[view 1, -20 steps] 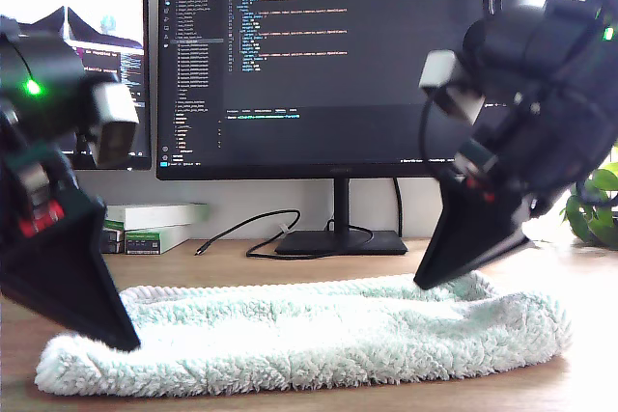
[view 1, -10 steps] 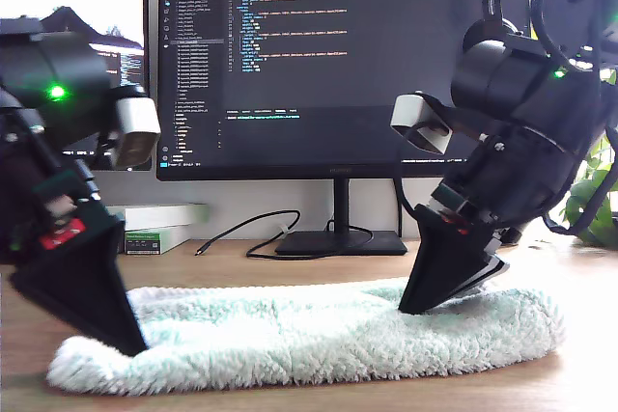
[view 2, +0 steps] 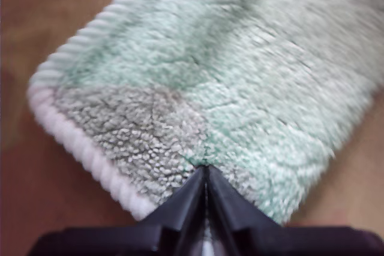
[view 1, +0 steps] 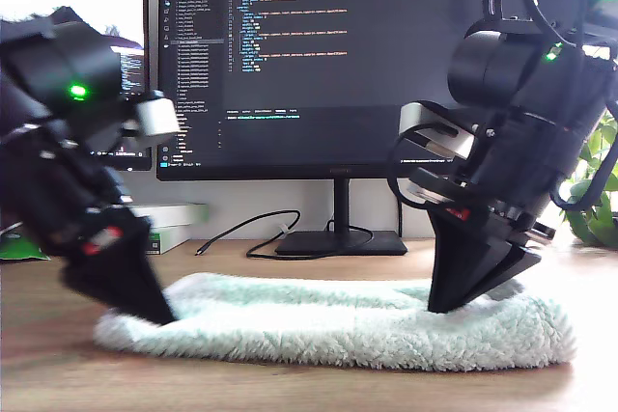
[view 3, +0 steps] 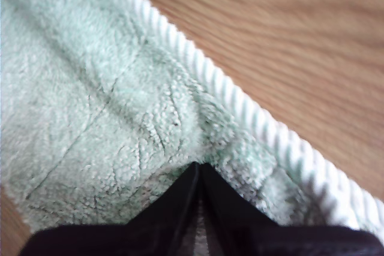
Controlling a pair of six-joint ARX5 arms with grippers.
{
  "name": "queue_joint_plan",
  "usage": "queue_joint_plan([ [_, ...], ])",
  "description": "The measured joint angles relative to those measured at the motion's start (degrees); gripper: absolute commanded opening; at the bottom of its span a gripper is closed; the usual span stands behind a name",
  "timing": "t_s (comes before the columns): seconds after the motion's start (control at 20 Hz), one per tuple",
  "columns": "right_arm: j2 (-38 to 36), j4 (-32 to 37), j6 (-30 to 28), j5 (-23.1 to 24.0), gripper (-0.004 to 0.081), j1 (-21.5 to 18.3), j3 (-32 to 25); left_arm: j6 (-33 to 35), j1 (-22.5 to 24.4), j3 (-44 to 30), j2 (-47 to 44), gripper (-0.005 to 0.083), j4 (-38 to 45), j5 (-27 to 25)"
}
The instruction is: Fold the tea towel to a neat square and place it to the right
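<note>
The tea towel [view 1: 319, 325], pale mint and fluffy, lies as a long low band across the wooden table [view 1: 290, 388]. At its end on the exterior view's left, my first gripper [view 1: 159, 315] is shut on the cloth. The first wrist view shows the jaw tips [view 2: 206, 169] closed into the pile of the towel [view 2: 240, 76], beside the ribbed whitish hem [view 2: 78, 142]. My second gripper [view 1: 444, 306] presses into the towel toward the exterior view's right. Its tips [view 3: 198, 166] are shut in the plush [view 3: 90, 88] close to the hem [view 3: 240, 106], with bare wood beyond.
A large monitor [view 1: 328, 65] on a black stand [view 1: 338, 241] stands behind the towel, with a black cable [view 1: 241, 233] beside the base. Stacked boxes [view 1: 159, 224] sit at the back on the exterior view's left, a green plant [view 1: 599, 209] at its right.
My first gripper has moved toward the exterior view's right, dragging the towel's end with it, so the band is shorter. My second gripper has settled lower into the cloth.
</note>
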Motion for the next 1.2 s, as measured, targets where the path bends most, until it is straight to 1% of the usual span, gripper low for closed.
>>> queue_joint_plan([
  [0.05,-0.09,-0.44,1.75,0.96,-0.0013,0.94,0.26,0.13,-0.48,1.36,1.27,-0.0021,0.7,-1.38],
  [0.2,-0.5,-2.29,7.02,2.16,-0.0013,3.52,0.46,4.28,-1.31,3.32,3.85,-0.0021,4.44,-4.0],
  [0.25,-0.63,-2.6,8.92,2.97,-0.0013,4.39,0.46,4.28,-1.31,3.76,4.5,-0.0021,5.03,-4.24],
  [0.3,-0.79,-2.82,10.27,3.82,-0.0012,5.11,0.46,6.95,-1.31,4.55,5.07,-0.0021,5.03,-4.37],
  [0.35,-0.87,-3.02,12.0,4.59,-0.0011,5.75,0.46,7.52,-1.31,5.6,5.99,-0.0021,5.09,-4.44],
  [0.5,-0.92,-3.15,18.99,4.9,0.0003,6.54,0.46,12.55,-1.29,10.12,9.88,-0.0021,5.66,-4.76],
  [0.55,-0.92,-3.23,19.61,4.9,0.0004,6.73,0.46,13.27,-1.29,11.96,11.41,-0.0021,5.79,-4.79],
  [0.65,-0.94,-3.54,24.94,4.92,0.0015,7.76,0.5,14.14,-1.29,15.43,14.16,-0.0021,5.79,-4.81],
  [0.7,-0.94,-3.63,25.05,4.9,0.0024,8.66,0.5,14.43,-1.27,16.85,15.28,-0.0021,5.84,-4.76],
  [0.75,-0.94,-3.58,28.22,4.92,0.0024,9.68,0.5,14.58,-1.25,17.99,16.22,-0.0021,6.1,-4.39],
  [0.85,-0.9,-3.5,33.48,4.02,0.0024,11.8,0.46,14.8,-1.16,19.06,17.57,-0.0021,7.56,-3.17],
  [0.9,-0.83,-3.26,35.04,3.43,0.0024,12.83,0.37,14.8,-1.09,19.5,18.12,-0.0021,8.13,-2.43],
  [0.95,-0.81,-2.62,38.51,3.1,0.0024,13.81,0.15,14.8,-1.14,19.93,18.75,-0.0021,8.61,-1.42],
  [1.05,-0.72,-0.61,43.1,2.75,0.0024,15.34,-0.28,14.8,-1.44,20.48,19.76,-0.0021,10.19,-1.09],
  [1.2,-0.13,2.56,47.34,1.49,0.0024,17.0,-0.68,14.97,-2.64,20.52,20.13,-0.0021,11.45,-1.42],
])
